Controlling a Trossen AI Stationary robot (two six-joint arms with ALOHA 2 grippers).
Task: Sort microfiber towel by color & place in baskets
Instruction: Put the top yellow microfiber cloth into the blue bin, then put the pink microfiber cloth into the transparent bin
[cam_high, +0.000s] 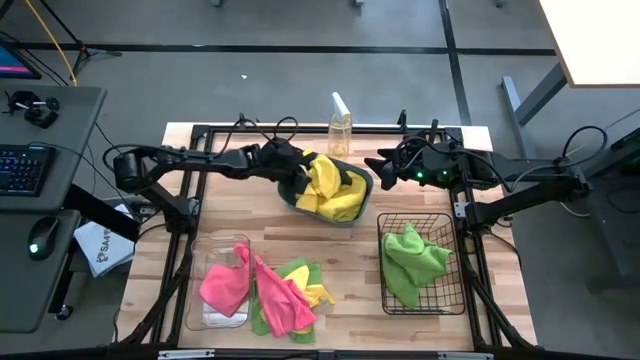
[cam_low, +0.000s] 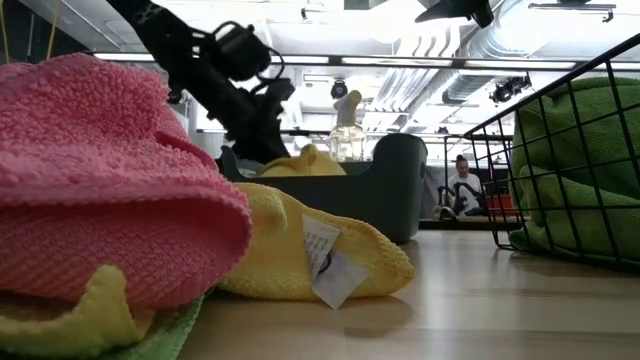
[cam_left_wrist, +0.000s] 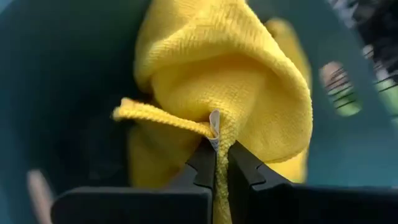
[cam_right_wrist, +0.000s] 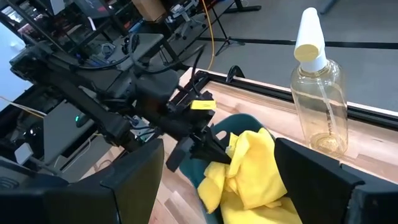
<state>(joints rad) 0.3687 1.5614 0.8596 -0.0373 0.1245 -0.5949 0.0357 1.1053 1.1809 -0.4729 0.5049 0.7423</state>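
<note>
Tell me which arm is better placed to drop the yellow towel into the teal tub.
Left: the left gripper is shut on the yellow towel inside the teal tub; the right gripper waits open beside it.

A robotics lab or open workshop is shown. The wooden table (cam_high: 350, 310) is framed by black rails on a grey floor, with a desk carrying a keyboard (cam_high: 22, 168) and mouse (cam_high: 40, 238) beside it. Exposed ceiling ducts (cam_low: 455, 50), strip lights and a seated person (cam_low: 462, 185) are seen behind.
</note>
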